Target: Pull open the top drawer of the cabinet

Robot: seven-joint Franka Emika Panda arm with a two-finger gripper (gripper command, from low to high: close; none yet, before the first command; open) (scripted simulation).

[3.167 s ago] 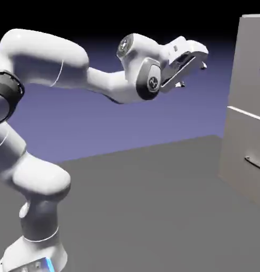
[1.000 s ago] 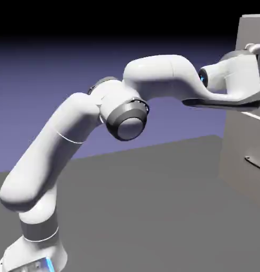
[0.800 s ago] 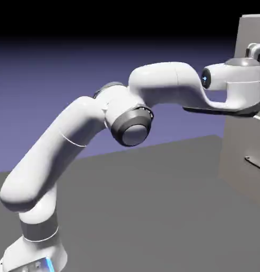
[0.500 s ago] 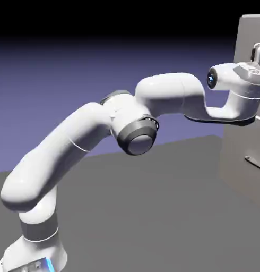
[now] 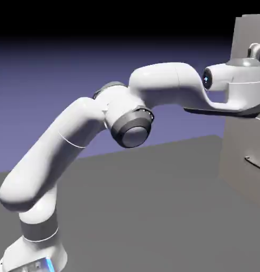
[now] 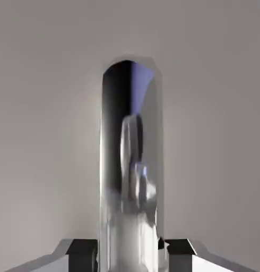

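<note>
The cabinet (image 5: 239,159) stands at the exterior view's right edge, and the top drawer (image 5: 242,37) is its upper half. My arm reaches across to that drawer, and its hand (image 5: 243,90) covers much of the front. In the hand view the drawer's metallic bar handle (image 6: 131,175) runs up the middle of the grey drawer front (image 6: 42,133). My gripper (image 6: 130,249) is shut on this handle, with one black fingertip (image 6: 81,249) on each side of it. In the exterior view the fingers lie past the picture's right edge.
Below the top drawer sits the lower drawer front (image 5: 238,143) with its own short bar handle (image 5: 255,161). The grey table (image 5: 153,202) spreads under my arm, whose elbow (image 5: 127,125) hangs above its middle.
The fingers have shut on the handle. The arm has drawn back to the left and up a little, and the top drawer's left edge now stands slightly further left.
</note>
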